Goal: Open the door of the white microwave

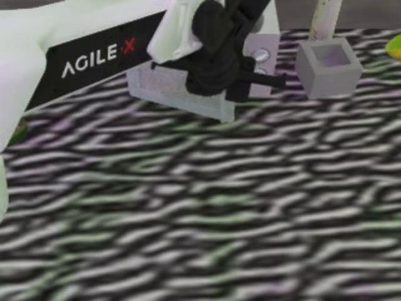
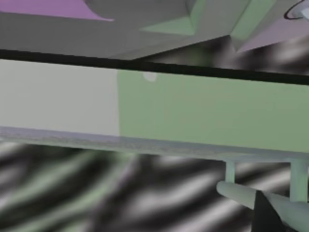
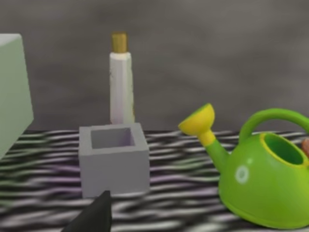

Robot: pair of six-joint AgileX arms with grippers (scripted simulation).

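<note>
I see the white microwave [image 1: 266,47] standing at the far edge of the table, mostly hidden under my left arm, two silver knobs on its front, and its door [image 1: 182,91] with the grey speckled window swung partly open toward me.

Overhead view and right wrist view share the grey cube [image 1: 329,66].

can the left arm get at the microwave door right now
Probably yes. The left gripper already sits at the front of the white microwave, by the door, which stands swung partly out. Nothing lies between them; the grey cube stands off to the right.
</note>
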